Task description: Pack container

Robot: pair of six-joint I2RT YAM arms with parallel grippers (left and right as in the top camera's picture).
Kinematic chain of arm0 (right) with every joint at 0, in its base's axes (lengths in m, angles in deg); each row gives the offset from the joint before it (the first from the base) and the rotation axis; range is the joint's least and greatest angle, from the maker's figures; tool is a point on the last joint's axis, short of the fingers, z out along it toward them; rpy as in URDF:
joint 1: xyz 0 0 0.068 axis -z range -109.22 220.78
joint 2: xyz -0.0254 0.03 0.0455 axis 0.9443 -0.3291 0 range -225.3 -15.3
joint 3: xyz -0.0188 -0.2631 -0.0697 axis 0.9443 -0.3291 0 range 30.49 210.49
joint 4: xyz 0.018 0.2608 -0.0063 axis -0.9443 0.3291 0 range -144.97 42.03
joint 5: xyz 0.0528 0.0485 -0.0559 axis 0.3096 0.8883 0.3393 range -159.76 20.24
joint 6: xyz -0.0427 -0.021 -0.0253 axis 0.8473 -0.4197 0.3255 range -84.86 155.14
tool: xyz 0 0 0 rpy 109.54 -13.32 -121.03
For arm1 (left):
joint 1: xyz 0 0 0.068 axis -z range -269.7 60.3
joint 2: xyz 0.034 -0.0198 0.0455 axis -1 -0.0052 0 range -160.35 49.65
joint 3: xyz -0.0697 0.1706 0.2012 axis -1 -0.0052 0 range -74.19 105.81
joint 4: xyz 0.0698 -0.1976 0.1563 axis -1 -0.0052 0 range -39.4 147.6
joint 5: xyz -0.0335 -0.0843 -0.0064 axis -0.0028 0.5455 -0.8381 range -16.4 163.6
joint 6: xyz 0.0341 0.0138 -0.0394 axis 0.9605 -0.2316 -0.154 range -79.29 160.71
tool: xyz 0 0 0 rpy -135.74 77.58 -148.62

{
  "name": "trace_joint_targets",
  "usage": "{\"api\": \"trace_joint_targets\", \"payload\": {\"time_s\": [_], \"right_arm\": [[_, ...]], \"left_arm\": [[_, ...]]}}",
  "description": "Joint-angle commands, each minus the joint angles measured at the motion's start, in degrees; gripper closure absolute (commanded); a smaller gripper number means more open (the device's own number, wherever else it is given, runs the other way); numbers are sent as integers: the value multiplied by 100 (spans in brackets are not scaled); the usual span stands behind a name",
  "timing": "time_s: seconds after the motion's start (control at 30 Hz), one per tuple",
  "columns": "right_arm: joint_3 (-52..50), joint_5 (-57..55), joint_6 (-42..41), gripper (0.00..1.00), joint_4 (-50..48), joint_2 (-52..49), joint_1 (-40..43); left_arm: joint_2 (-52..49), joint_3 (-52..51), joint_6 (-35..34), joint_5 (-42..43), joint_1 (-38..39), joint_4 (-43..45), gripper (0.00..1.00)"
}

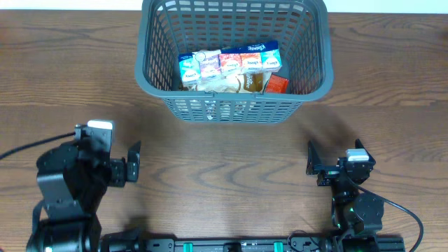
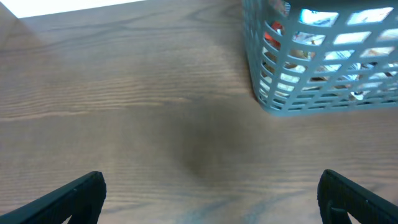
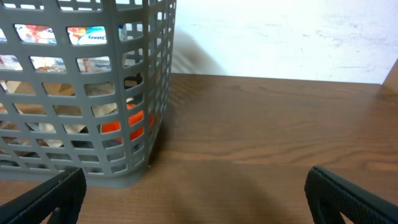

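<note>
Grey slotted basket holds snack packets on the wooden table; left gripper and right gripper both gape wide, empty.

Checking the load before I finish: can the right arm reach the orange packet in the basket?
Probably, but only from above: the basket wall stands between the right gripper and the orange packet, while its top is open.

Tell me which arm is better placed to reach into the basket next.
Right, probably: the right tool sits nearer the basket than the left tool; both are open and empty.
</note>
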Motion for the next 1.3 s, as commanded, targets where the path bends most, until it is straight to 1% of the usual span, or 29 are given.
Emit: {"api": "trace_joint_targets", "payload": {"time_s": [0.0, 0.13, 0.2, 0.3, 0.4, 0.6, 0.7, 0.87, 1.07, 1.2, 1.27], "right_arm": [[-42, 42, 90, 1, -13, 52, 24], [-42, 42, 87, 1, -13, 52, 24], [-42, 42, 87, 1, -13, 52, 24], [-42, 42, 87, 1, -13, 52, 24], [-44, 42, 87, 1, -13, 52, 24], [-42, 42, 87, 1, -13, 52, 24], [-42, 42, 87, 1, -13, 52, 24], [-44, 42, 87, 1, -13, 52, 24], [-42, 42, 87, 1, -13, 52, 24], [-44, 42, 87, 1, -13, 52, 24], [-42, 42, 87, 1, -13, 52, 24]], "left_arm": [[487, 7, -72, 114, 186, -151, 1], [1178, -201, -72, 385, 557, -92, 1], [1565, -490, -72, 385, 680, 160, 1], [2168, -1178, -70, 380, 730, 914, 1], [2638, -1985, -70, 378, 730, 1902, 1], [3182, -3473, -70, 378, 730, 3823, 1], [3314, -3950, -70, 284, 730, 4242, 1], [3456, -4352, -83, -105, 730, 4374, 1], [3456, -4393, -844, -1084, 730, 4129, 1], [3456, -4461, -916, -1172, 730, 3853, 1], [3456, -4566, -1067, -1169, 730, 3729, 1]]}}
